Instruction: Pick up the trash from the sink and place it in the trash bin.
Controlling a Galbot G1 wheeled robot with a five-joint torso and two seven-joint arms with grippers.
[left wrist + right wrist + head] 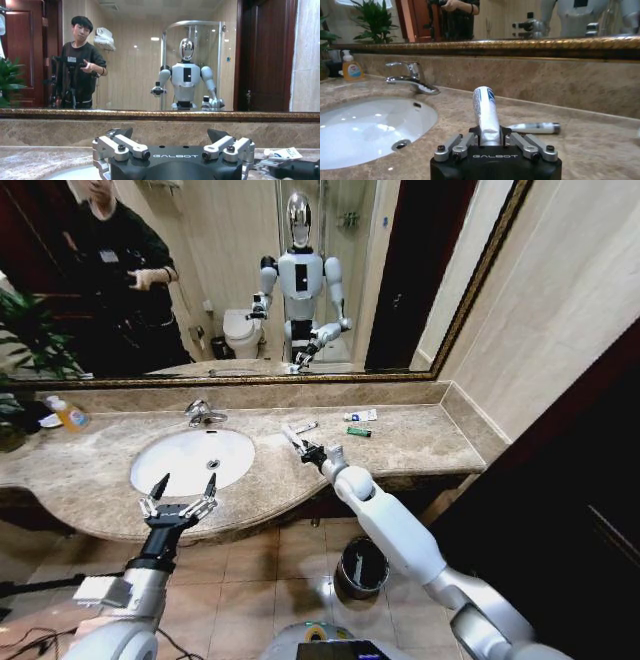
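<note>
My right gripper (306, 450) is shut on a white tube with blue print (485, 107), a piece of trash, held just above the marble counter to the right of the sink (232, 442). The tube (291, 436) sticks out past the fingers toward the mirror. My left gripper (182, 491) hangs open and holds nothing over the sink's front rim. More trash lies on the counter: a small white tube (535, 128), a white wrapper (361, 416) and a green piece (358, 431). The trash bin (362, 566), round and dark with a shiny rim, stands on the floor below the counter.
A chrome tap (204, 415) stands behind the basin. An orange-liquid bottle (70, 416) sits at the far left by a plant. The mirror runs along the back wall and a side wall closes the counter's right end. A person stands reflected in the mirror.
</note>
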